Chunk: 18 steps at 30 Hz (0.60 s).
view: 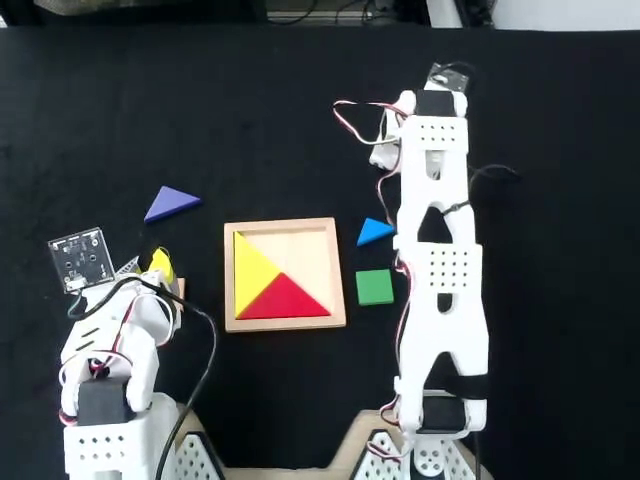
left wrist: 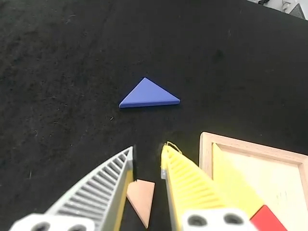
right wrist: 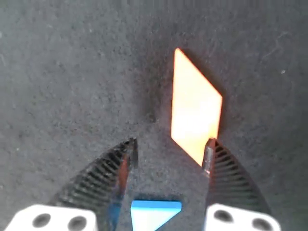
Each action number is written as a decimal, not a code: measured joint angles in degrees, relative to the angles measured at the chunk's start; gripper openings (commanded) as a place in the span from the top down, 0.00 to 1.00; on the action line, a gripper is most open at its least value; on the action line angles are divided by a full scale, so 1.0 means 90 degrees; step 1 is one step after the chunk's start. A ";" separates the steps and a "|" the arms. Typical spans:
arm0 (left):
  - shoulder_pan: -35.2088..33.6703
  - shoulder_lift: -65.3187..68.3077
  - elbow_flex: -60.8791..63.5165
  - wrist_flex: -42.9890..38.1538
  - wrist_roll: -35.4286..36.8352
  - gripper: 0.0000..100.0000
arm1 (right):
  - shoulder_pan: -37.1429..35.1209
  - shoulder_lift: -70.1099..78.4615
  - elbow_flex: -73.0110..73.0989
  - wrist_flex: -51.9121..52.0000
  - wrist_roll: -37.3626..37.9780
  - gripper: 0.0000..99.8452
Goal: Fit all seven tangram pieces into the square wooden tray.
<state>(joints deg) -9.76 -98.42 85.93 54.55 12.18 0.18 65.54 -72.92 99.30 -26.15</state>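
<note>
— Yellow and grey fingers of the left gripper (left wrist: 148, 148) are standing slightly open, well above a peach triangle (left wrist: 141, 195) that is lying flat on the black table (left wrist: 57, 72), just beside the wooden tray (left wrist: 206, 144). Nothing is being pinched.

— And the right gripper (right wrist: 171, 142)?

— Its black fingers are gaping wider, hanging over the table. One tip is overlapping the near corner of an orange parallelogram (right wrist: 196, 108). Whether it is touching cannot be told.

— Which step is being worked?

— Judging by the tray, it is early: the yellow triangle (view: 252, 268) and the red triangle (view: 288, 299) are lying inside, covering its left and near quarters. The right arm looks to be fetching the orange piece. Next its gripper is needing to close on that piece's edges, lift it, and turn it to suit the bare wood.

— What is each camera adding?

— The left wrist view is giving the gap above the peach triangle, and the violet triangle (left wrist: 149, 95) lying ahead, well apart. The high view is laying out the rest: the green square (view: 374, 287) just beside the tray's right side, the blue triangle (view: 375, 232) near it, and the right arm stretching past both. The parallelogram's lie is coming from the right wrist view.
</note>
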 measured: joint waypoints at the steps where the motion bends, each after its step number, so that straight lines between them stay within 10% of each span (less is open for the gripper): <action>1: 0.0000 0.0000 0.0000 0.0000 0.0000 0.89 | 0.0029 0.0000 -0.0049 0.0000 0.0000 0.77; 18: 0.0000 0.0000 0.0000 0.0000 -0.0010 0.89 | 0.0283 -0.0322 0.0332 -0.0518 0.0576 0.77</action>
<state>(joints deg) -9.76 -98.42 85.93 54.55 12.09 2.73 62.64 -69.93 94.64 -20.97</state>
